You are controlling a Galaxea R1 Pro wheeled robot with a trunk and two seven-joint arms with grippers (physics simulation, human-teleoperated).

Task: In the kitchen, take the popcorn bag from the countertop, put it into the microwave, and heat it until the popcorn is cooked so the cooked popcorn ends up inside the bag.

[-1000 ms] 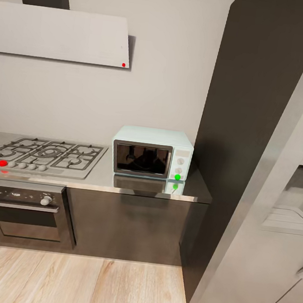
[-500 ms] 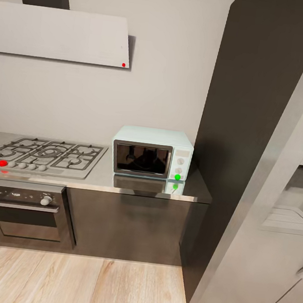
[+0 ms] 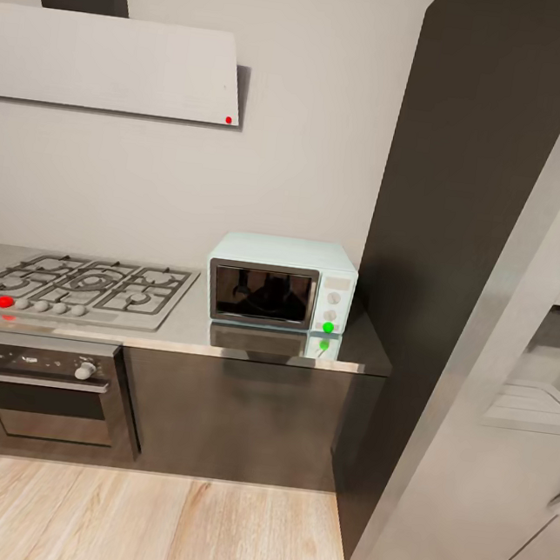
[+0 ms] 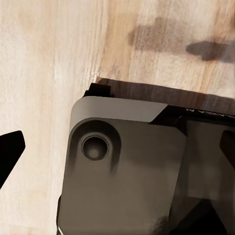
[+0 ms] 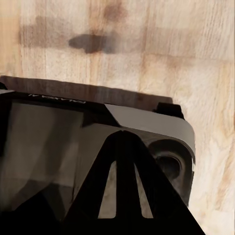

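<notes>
While both arms hang down, left claw (image 4: 117, 152) and right claw (image 5: 122, 196) point at the wood floor (image 4: 49, 58), w/ the grey robot base (image 4: 122, 181) right below each; left jaws wide open, dark fingers at frame edges, right jaws shut, fingers together mid-frame. Microwave (image 3: 278, 293) sits on the countertop (image 3: 359, 347), door shut, green light (image 3: 328, 327) lit on its panel, gas hob (image 3: 82, 286) just beside it; its place rel. to either claw can't be told.
</notes>
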